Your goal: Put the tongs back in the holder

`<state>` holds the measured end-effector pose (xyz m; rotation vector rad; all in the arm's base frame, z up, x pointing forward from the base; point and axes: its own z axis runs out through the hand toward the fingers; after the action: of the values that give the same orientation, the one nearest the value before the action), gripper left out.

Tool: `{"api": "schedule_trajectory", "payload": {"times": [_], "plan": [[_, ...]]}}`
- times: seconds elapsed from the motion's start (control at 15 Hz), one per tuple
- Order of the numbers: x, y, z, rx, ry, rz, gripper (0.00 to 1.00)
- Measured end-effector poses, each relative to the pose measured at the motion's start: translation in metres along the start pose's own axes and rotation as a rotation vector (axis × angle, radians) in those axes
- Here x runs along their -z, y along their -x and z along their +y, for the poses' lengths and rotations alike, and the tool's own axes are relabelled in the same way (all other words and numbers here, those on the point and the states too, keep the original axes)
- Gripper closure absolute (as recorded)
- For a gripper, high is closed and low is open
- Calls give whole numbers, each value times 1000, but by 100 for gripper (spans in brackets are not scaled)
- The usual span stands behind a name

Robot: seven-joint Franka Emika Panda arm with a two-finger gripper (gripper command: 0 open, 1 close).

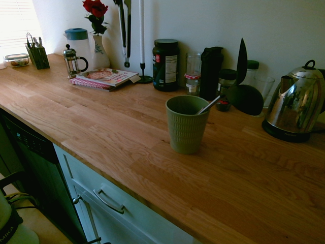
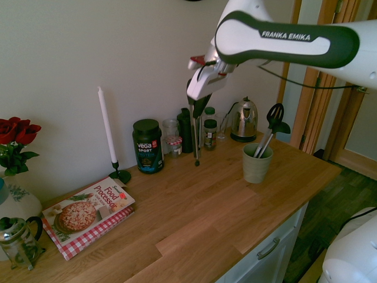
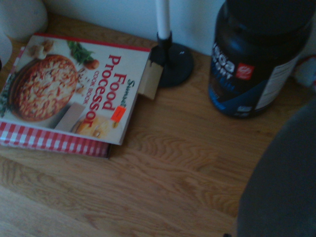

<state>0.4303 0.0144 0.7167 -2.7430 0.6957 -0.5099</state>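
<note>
The tongs hang straight down from my gripper, which is shut on their upper end. Their black tips hover well above the wooden counter, in front of the dark jars by the wall. In the first exterior view the tongs drop in from the top edge beside the white candle, and the gripper is out of frame. The holder, an olive-green ribbed cup, stands upright on the counter, apart from the tongs and toward the kettle. A thin silver handle and a black spatula stick out of it.
A cookbook lies flat near the candle holder and a dark labelled jar. Jars and glasses line the wall behind the cup, with a steel kettle at the far end. A French press, a rose vase and a small caddy stand at the other end.
</note>
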Motion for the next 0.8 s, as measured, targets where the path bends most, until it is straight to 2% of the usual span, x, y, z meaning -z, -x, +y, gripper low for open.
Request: {"api": "schedule_trajectory", "payload": {"times": [0.2,0.4,0.53,0.8], "plan": [[70,-29,45,-71,1,90,100],[113,-48,100,-138,14,136,100],[109,-56,129,-178,28,126,100],[54,-64,196,-259,59,75,100]]}}
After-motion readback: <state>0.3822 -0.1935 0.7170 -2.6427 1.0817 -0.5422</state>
